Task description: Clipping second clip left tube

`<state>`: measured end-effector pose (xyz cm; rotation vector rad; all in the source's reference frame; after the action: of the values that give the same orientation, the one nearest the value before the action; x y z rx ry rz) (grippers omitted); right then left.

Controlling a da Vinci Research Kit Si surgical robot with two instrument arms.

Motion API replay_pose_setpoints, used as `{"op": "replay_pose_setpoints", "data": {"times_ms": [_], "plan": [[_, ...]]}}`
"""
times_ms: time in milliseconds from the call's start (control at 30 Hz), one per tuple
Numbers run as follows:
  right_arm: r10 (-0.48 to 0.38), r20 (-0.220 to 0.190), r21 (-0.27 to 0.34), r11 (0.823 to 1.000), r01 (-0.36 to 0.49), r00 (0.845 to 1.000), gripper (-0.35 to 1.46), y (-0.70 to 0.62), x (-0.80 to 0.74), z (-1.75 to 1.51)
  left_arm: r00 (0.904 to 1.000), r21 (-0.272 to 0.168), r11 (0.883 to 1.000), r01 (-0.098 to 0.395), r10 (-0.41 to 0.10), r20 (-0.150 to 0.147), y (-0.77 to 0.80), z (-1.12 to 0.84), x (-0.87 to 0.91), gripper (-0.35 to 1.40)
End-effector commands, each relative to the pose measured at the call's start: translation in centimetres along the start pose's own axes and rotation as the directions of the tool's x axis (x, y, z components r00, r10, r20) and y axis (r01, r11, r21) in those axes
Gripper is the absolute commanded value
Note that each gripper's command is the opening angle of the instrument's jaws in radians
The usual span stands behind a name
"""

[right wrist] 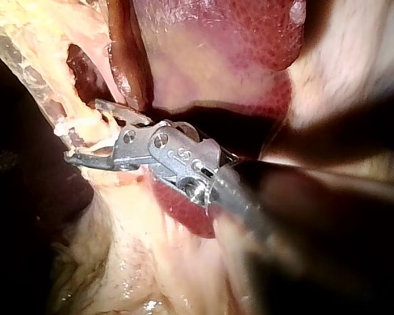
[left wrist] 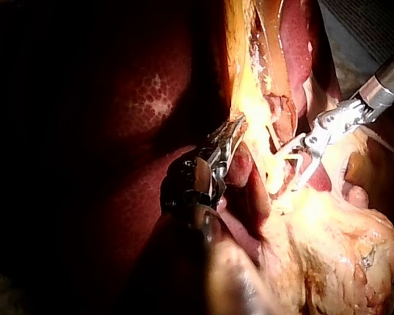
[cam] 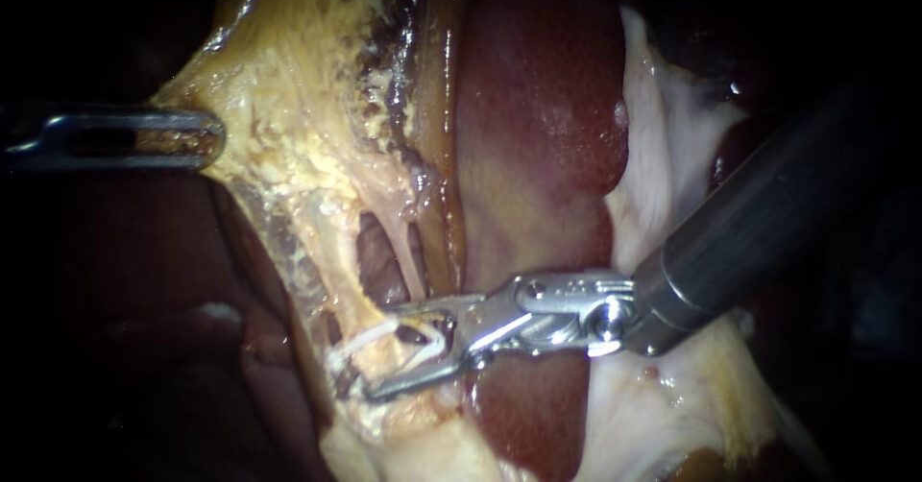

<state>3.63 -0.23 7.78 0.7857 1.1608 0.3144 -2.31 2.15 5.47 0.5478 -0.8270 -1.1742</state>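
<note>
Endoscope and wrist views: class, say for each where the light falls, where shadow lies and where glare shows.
Endoscope view: tissue and liver lit in the middle, edges dark, glints on the right instrument. Left wrist view: tissue glares, liver mostly in shadow, left instrument dark. Right wrist view: tissue lit, the right instrument's shaft in shadow.

Surgical training bench, wet-lab sort. Evidence: glossy dark red liver (cam: 538, 108) and yellow fatty tissue (cam: 307, 88) laid out as a loose specimen under close spot lighting, black all round; slender steel left instrument (cam: 206, 139) and dark-shafted right instrument (cam: 394, 352) at the tissue; grey ribbed bench cover (left wrist: 374, 23) past the specimen's edge.
</note>
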Motion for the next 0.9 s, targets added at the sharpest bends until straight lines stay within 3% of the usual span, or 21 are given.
{"op": "replay_pose_setpoints", "data": {"times_ms": [33,400,900], "plan": [[0.002,-0.002,-0.006,1.000,-0.002,1.000,0.54,0.01,0.04,-0.03,1.0000,0.000,1.000,0.000,0.000,0.000,0.00,0.00,0.00,-0.35],[0.013,-0.009,-0.015,1.000,-0.013,1.000,0.54,0.04,0.21,-0.06,1.0000,-0.001,1.000,0.001,-0.001,0.000,-0.01,0.01,0.00,-0.35],[0.057,0.013,0.074,0.996,-0.058,0.998,0.54,0.12,0.33,0.19,1.0000,-0.004,1.000,-0.003,0.003,0.002,-0.05,0.02,0.00,-0.35]]}}
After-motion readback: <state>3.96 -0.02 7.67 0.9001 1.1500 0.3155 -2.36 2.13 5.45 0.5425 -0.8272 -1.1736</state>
